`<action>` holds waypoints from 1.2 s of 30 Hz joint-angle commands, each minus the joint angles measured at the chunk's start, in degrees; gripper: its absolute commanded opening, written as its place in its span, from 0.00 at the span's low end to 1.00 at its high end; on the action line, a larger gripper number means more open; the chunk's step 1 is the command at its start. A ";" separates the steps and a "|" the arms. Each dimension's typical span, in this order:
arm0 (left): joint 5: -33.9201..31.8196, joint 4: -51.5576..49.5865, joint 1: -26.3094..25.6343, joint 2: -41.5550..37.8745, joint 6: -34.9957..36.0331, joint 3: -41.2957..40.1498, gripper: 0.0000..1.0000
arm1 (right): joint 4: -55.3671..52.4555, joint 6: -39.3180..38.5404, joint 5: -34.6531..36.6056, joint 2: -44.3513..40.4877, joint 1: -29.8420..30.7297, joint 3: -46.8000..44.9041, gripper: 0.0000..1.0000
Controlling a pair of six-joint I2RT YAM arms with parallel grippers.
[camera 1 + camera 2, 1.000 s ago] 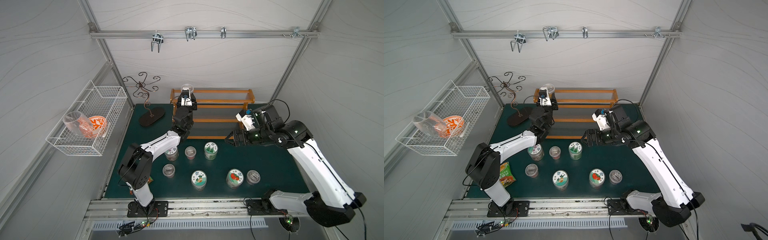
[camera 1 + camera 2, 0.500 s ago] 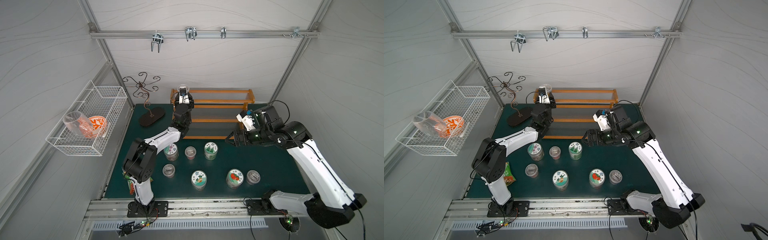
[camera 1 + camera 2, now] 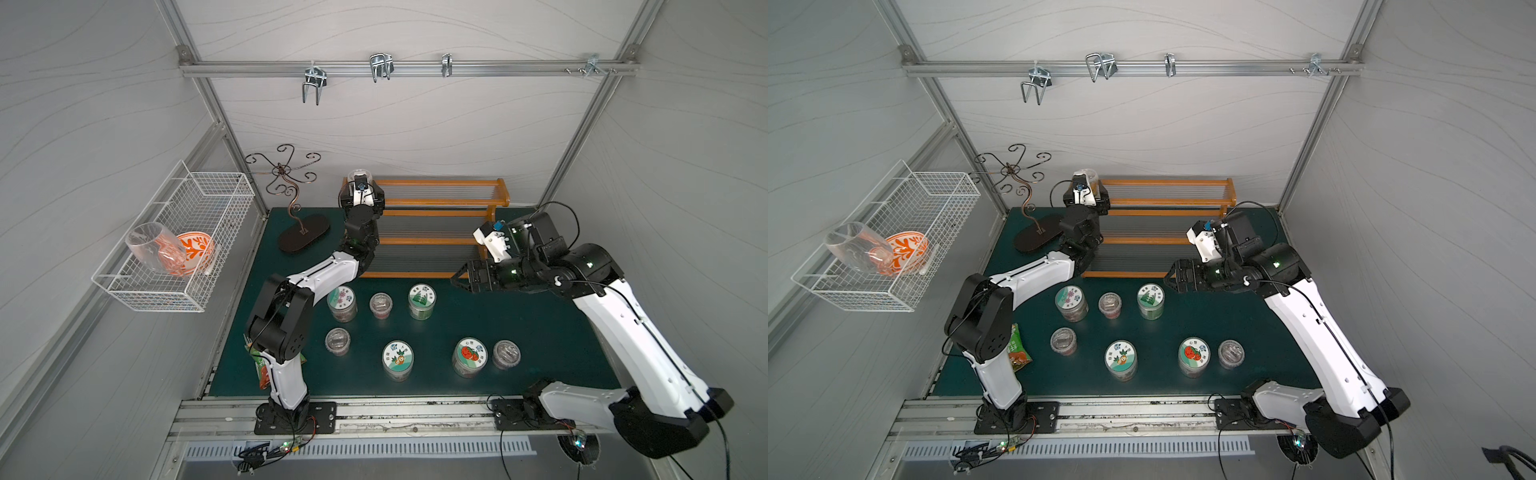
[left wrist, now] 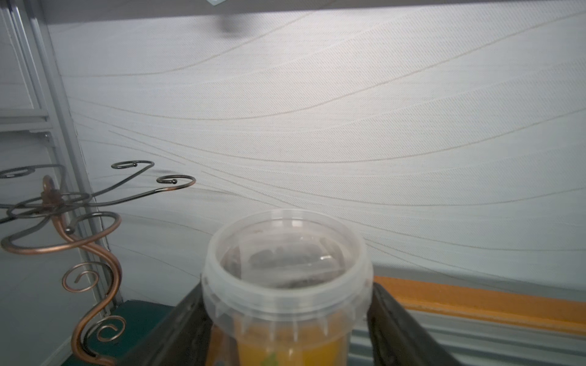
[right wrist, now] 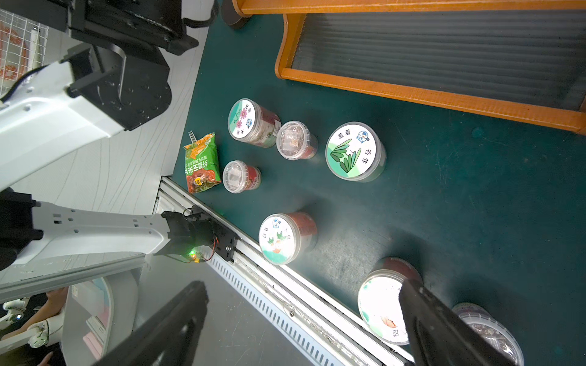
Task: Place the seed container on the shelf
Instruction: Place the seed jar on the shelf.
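We find the small clear lidded plastic seed container (image 4: pixel 287 269) at the 9 o'clock end of the top tier of the orange-brown wooden 3-tier shelf (image 3: pixel 440 202). The left gripper (image 4: pixel 287 291) brackets it; whether its black fingers (image 4: pixel 187 317) clamp it or stand clear, we cannot tell. The right gripper (image 5: pixel 302 285) hangs at 3 o'clock, jaws spread, empty.

- White wire basket (image 3: pixel 232 195) on the left wall, holding a clear glass (image 3: pixel 145 245) on its side and an orange-patterned bowl (image 3: pixel 197 249).
- Copper scroll stand (image 3: pixel 303 239) at the tabletop's (image 3: pixel 540 332) far left corner.
- Green snack packet (image 3: pixel 1017 349) at its near left edge.
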 commanded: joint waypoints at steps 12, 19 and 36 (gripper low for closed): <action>9.93 -10.73 0.18 -16.02 -3.16 -6.42 0.73 | 2.01 -0.15 -1.76 -1.69 -0.82 -2.34 0.99; 16.64 -19.37 1.83 -21.23 -4.35 -8.78 0.61 | 2.54 -0.30 -2.28 -2.21 -1.22 -3.33 0.99; 29.22 -30.72 7.03 -21.27 -8.38 -4.32 0.54 | 5.82 -2.00 -3.75 -2.58 -3.43 -8.09 0.99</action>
